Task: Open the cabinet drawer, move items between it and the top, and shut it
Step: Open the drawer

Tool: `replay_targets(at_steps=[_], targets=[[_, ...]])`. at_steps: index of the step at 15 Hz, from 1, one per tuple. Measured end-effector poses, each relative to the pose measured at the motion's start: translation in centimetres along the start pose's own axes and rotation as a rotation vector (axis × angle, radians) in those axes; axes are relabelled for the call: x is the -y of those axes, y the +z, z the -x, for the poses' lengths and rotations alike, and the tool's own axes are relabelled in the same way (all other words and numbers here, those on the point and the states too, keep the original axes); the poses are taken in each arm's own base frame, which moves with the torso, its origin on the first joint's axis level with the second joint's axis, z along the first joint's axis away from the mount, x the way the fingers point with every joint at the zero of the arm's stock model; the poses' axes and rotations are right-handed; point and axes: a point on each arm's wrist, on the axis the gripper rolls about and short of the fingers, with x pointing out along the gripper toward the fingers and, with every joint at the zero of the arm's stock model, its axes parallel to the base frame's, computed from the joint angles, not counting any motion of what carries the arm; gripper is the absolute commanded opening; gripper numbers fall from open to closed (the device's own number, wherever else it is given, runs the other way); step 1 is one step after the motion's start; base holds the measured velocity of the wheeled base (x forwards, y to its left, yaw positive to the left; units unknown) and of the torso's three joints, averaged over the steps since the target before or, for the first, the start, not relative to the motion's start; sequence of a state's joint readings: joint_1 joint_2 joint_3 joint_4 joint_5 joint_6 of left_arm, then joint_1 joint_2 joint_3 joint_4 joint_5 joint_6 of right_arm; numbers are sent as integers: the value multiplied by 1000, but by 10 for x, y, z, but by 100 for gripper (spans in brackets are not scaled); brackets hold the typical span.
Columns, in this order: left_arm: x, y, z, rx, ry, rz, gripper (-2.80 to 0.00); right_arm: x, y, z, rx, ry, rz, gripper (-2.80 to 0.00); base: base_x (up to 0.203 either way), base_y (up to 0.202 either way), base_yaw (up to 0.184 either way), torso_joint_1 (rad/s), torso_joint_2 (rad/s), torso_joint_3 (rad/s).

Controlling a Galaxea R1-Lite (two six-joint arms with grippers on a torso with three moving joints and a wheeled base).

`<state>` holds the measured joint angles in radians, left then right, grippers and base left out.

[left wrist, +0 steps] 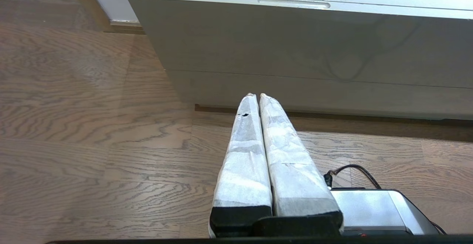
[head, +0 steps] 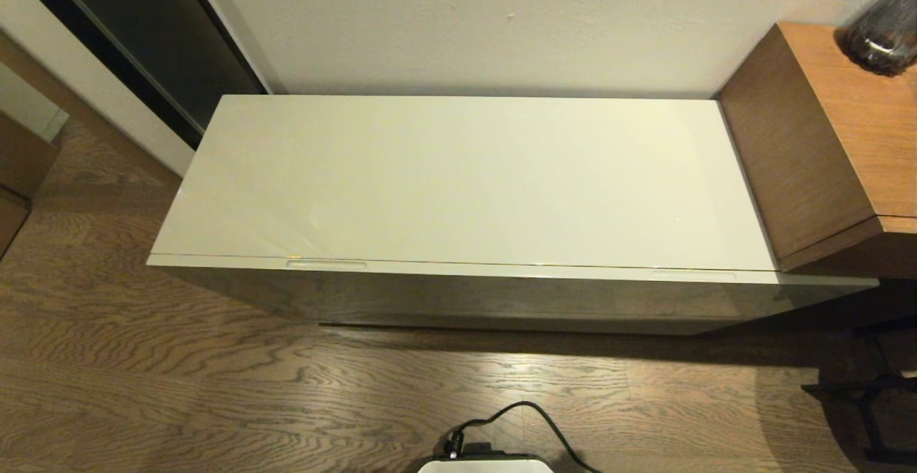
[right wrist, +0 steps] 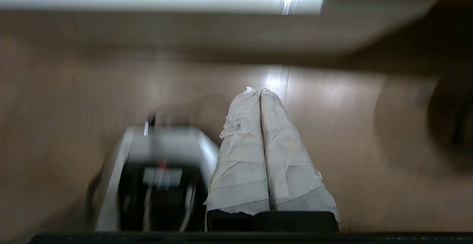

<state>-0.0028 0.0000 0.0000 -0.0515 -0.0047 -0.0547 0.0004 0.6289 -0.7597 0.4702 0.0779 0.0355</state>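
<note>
Sitting against the far wall, the low cabinet has a long shiny off-white top (head: 466, 179). Nothing lies on it. The cabinet drawer (head: 501, 294) runs the whole width of the front and is pushed all the way in. Two thin slot handles sit along its upper edge, one near the left end (head: 326, 264) and one near the right end (head: 693, 274). None of the items can be seen, on the top or anywhere else.

The left gripper (left wrist: 257, 95) hangs high over the wooden floor (head: 215, 387), on the near side of the cabinet and apart from it. Its two fingers (left wrist: 244, 155) are wrapped in white tape and pressed close together, and they hold nothing. Its wrist view shows the left slot handle (left wrist: 293, 3) farther off, higher up on the drawer front.

The right gripper (right wrist: 256, 89) is also high over the floor, on the near side of the cabinet. Its taped fingers (right wrist: 281, 155) are pressed together too, with nothing between them.

A taller brown wooden unit (head: 824, 150) stands right beside the cabinet's right end. A dark glass thing (head: 881, 29) sits on top of it, at the far right. The white robot base (head: 491, 466) with a black cable (head: 530, 416) shows at the near edge of the floor.
</note>
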Motion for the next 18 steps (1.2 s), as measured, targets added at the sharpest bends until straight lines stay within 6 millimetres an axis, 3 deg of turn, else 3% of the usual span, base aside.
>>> replay_targets(at_steps=[4,10,14,18], targets=[[0,0,0,1,0,0,-280,5,28,-87,-310,-21,-123,-280,0,0,0,0,0,0],[0,0,0,0,-1,0,-280,12,47,-212,-449,-94,-280,-280,0,0,0,0,0,0],[0,0,0,0,0,0,-280,6,50,-256,-479,-121,-356,-280,0,0,0,0,0,0],[0,0,0,1,0,0,-280,0,48,-280,-501,-143,-405,-280,0,0,0,0,0,0]])
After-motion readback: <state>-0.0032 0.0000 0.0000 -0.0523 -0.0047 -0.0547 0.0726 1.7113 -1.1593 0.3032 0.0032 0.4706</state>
